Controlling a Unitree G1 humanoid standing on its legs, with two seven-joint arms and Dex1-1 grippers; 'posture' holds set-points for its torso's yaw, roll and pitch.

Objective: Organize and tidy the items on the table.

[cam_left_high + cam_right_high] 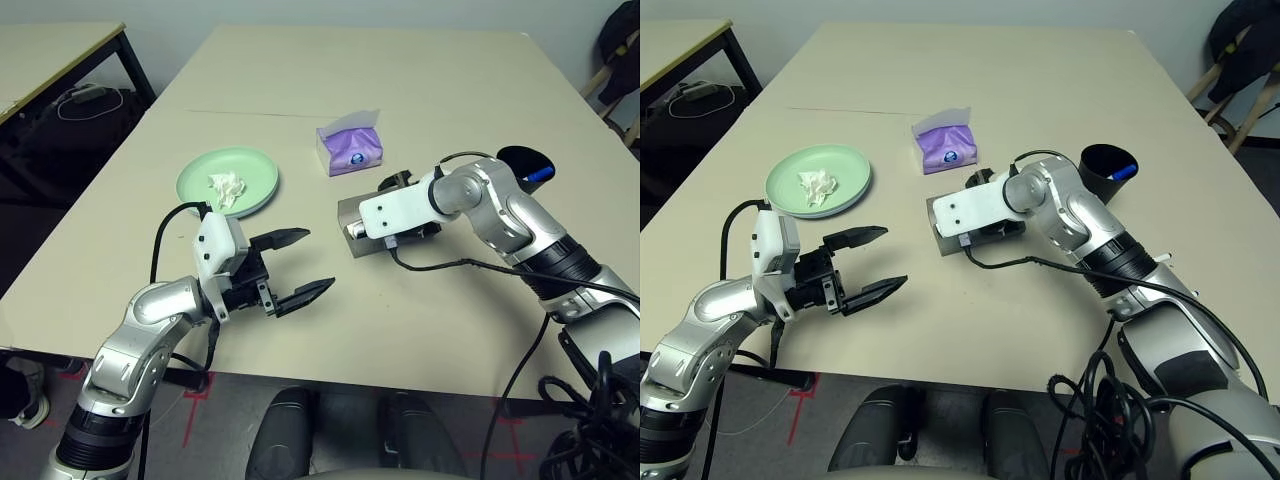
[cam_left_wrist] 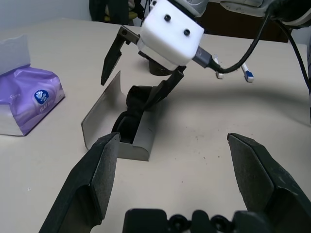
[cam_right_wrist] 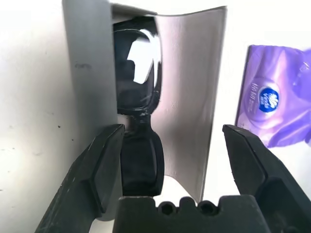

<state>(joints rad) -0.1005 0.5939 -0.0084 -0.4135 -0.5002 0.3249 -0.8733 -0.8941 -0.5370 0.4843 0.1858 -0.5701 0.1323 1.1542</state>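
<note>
At frame centre the black sunglasses (image 3: 139,102) are seen laid inside the unclosed grey case (image 1: 352,222), tissue (image 1: 226,187) on the green plate (image 1: 258,170), both grippers (image 1: 292,268) (image 3: 167,145) spread wide and empty

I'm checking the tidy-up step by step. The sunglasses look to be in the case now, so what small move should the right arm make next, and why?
Probably lift the right gripper clear, then push the flap shut. The black sunglasses lie inside the grey glasses case, whose flap stands open, and the gripper's open fingers straddle them without holding them.
</note>
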